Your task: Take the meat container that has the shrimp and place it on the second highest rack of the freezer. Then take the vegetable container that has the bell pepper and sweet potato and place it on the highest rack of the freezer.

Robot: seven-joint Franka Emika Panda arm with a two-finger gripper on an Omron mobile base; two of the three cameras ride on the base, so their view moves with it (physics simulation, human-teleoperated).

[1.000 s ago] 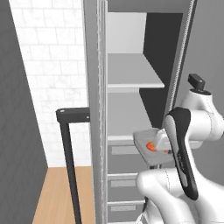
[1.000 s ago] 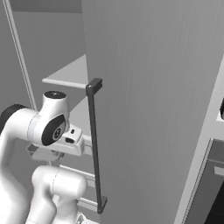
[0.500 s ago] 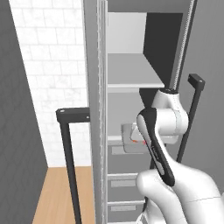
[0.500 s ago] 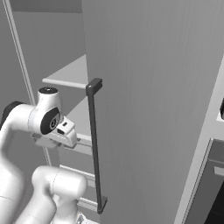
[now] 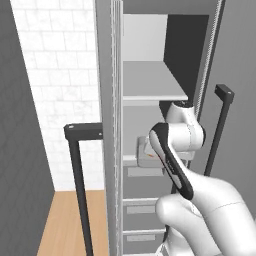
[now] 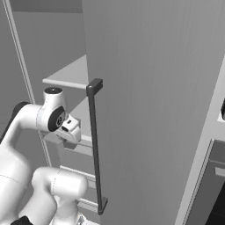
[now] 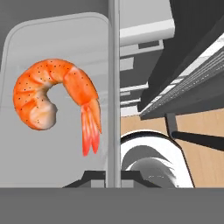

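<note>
Shrimp (image 7: 52, 94) tray (image 7: 26, 48), rim clamped in the jaws, poised at the freezer (image 5: 150, 90); next, slide forward onto the lower plain shelf, then release.

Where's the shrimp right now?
The shrimp lies in its grey tray, left in the hand view. In the left base view the tray is at the freezer's lower plain shelf.

Rendered kitchen, tall grey freezer (image 5: 150, 85) with shelves, white tiled wall (image 5: 60, 75), wooden floor (image 5: 70, 220)
</note>
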